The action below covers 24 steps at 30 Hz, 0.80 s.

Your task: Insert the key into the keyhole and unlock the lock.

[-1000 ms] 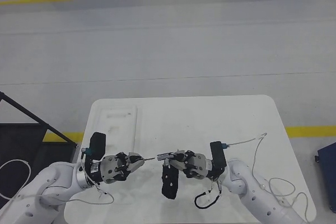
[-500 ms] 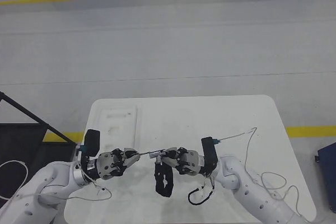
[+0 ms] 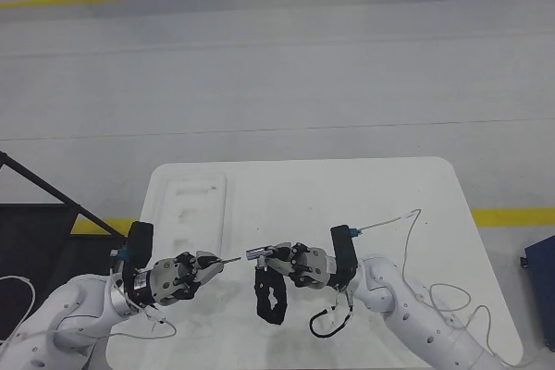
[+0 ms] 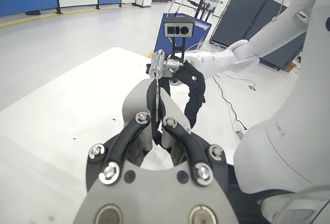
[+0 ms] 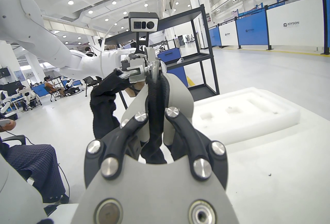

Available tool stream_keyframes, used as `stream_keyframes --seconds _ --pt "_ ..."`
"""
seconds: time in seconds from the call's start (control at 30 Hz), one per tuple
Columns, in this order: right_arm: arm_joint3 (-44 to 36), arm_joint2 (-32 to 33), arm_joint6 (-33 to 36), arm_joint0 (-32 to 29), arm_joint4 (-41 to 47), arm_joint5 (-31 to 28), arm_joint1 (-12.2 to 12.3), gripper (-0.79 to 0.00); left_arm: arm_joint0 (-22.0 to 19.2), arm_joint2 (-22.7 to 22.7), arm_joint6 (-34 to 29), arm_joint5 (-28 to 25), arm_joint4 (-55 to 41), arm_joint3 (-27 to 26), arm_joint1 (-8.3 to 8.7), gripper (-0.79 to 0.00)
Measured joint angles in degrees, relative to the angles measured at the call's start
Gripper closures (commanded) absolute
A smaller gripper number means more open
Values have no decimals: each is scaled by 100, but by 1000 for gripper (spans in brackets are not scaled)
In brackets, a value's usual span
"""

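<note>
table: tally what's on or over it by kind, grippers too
slim silver metal key: 1
silver metal lock with black fabric-sleeved loop: 1
white foam tray with recesses: 1
grippers, left gripper and right gripper: 2
total: 5

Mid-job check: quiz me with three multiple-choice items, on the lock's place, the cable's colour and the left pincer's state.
1. The lock sits: A. in the left pincer; B. in the right pincer; C. hanging from the key.
2. The cable on the lock is: A. red; B. black; C. yellow.
3. The left pincer is: A. open; B. shut on the cable; C. shut on the key.
1 B: the right wrist view shows it clamped there. 2 B: its sleeve is black. 3 C: the key's blade sticks out of its grip.
</note>
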Motion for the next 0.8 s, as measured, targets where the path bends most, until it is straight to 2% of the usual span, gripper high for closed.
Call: stream_keyframes --seconds 0.17,0.37,0.63,0.8 --pt "0 0 0 0 0 0 0 0 10 104 39 -212 -336 237 -50 0" --pt "0 0 0 0 0 0 0 0 -230 446 -35 -286 -587 671 -138 0" --pt "0 0 0 0 0 0 0 0 -605 944 -182 -278 -641 793 -276 0" --pt "0 0 0 0 0 0 0 0 -779 1077 -111 -298 -656 841 -355 0"
